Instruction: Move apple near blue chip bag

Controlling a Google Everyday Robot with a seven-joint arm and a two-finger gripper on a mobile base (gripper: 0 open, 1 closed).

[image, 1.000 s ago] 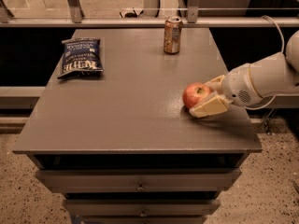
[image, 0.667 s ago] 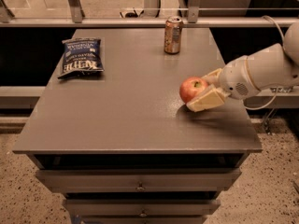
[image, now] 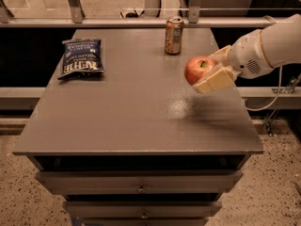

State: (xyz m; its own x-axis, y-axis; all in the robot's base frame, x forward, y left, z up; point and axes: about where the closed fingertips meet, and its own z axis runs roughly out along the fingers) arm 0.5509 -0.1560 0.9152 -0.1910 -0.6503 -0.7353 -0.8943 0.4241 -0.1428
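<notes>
One arm only, entering from the right. Pincer [image: 205, 73] is clamped on the apple [image: 197, 69], which hangs above the right side of the counter [image: 141, 121], not touching it. Blue chip bag [image: 81, 58] lies flat at the far left, well apart: left of the pincer and slightly farther back, long axis roughly front to back. Drink can [image: 174, 28] stands upright near the far edge, behind the straight path. Bag's white block lettering appears to read KETTLE; can label illegible.
</notes>
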